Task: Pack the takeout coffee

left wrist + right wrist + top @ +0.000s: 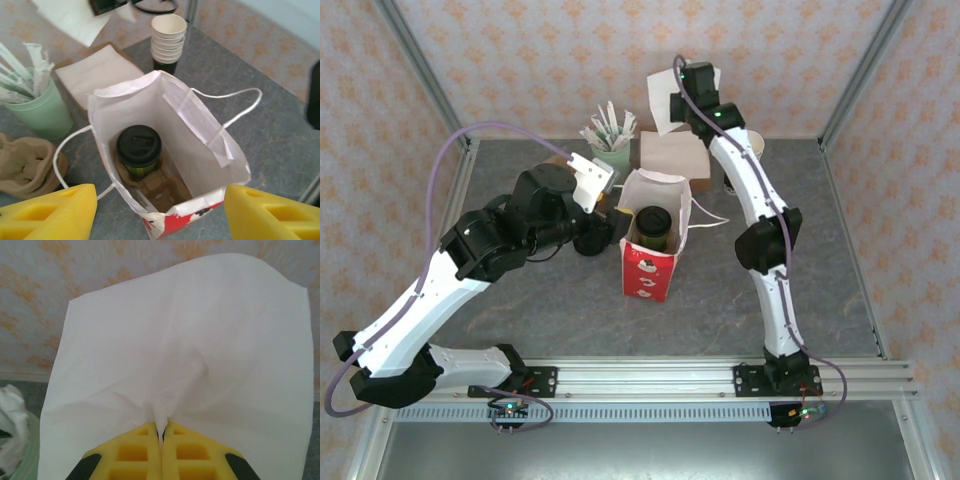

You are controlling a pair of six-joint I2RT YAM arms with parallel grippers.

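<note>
Takeout coffee (138, 147) bagged, napkin (175, 340) pending
It is standing inside the paper bag (195, 125); right fingers (132, 455) are pinching the napkin beyond it, left fingers (50, 212) gaping wide.

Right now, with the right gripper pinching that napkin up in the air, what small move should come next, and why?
Probably swing the right gripper over the paper bag. It is shut on the napkin, raised beyond the bag near the back wall, while the takeout coffee already stands inside with free room beside it.
</note>
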